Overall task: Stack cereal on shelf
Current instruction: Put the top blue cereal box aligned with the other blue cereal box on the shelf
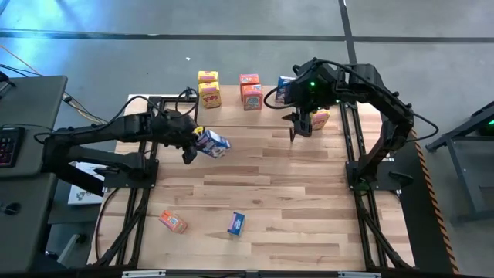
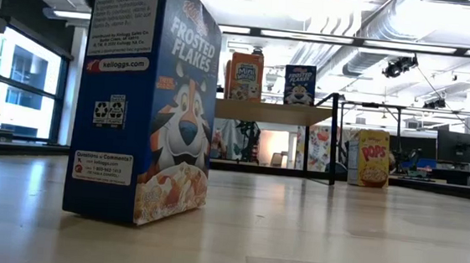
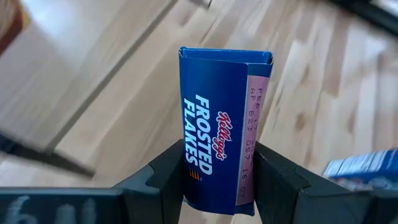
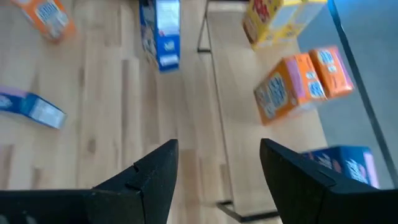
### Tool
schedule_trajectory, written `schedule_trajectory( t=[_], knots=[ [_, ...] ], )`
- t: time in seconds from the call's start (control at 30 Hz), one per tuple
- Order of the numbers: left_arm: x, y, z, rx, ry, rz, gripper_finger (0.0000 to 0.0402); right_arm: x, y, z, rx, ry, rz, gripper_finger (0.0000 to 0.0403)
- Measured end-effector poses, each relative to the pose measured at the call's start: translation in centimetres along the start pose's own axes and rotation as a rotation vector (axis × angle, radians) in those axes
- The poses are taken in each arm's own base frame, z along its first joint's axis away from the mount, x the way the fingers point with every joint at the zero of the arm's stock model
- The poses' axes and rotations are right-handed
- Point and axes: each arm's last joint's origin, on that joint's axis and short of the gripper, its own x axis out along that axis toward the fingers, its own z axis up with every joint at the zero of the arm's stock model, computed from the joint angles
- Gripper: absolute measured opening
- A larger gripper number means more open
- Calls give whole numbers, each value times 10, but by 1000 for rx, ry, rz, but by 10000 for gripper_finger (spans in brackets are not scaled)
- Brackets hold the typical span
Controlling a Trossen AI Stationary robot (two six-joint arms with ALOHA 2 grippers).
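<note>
1. The left arm point(image 1: 100, 139) is matte black, built of slim tubular links joined by thicker rounded housings.
2. The right arm point(image 1: 370, 93) has the same black build; a small green light glows on the housing nearest its gripper.
3. Thin black cables loop loosely along both arms, beside the joint housings.
4. The left gripper point(image 3: 219, 186) has two wide, flat, dark fingers with angular stepped inner edges.
5. The right gripper point(image 4: 217, 180) has matching dark wedge-shaped fingers point(image 4: 155, 177) tapering toward their tips.

left claw point(image 3: 217, 180) clamped, right claw point(image 4: 217, 168) spread
</note>
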Motion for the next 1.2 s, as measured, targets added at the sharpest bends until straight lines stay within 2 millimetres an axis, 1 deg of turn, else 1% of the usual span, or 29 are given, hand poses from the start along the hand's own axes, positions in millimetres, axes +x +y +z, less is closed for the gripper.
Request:
schedule_trajectory(
  t=[0.13, 0.23, 0.5, 0.63, 0.8, 0.93, 1.07, 1.2],
  knots=[
    [0, -6, 8, 13, -91, -41, 147, -1, 9, 5, 20, -40, 19, 218],
    [-1, -11, 15, 47, -164, -74, 147, 3, 17, 10, 28, -64, 35, 218],
    [-2, -23, 24, 143, -280, -121, 147, 24, 37, 27, -10, -111, 67, 218],
    [5, -28, 27, 198, -293, -124, 147, 34, 44, 32, -23, -119, 79, 218],
    [21, -36, 27, 281, -265, -115, 147, 49, 52, 38, -39, -104, 93, 218],
    [32, -43, 29, 335, -284, -85, 147, 62, 59, 40, -53, -79, 104, 218],
    [37, -49, 31, 367, -308, -74, 147, 73, 65, 42, -65, -59, 110, 218],
    [37, -55, 36, 375, -324, -50, 147, 83, 70, 44, -81, -43, 116, 218]
  ],
)
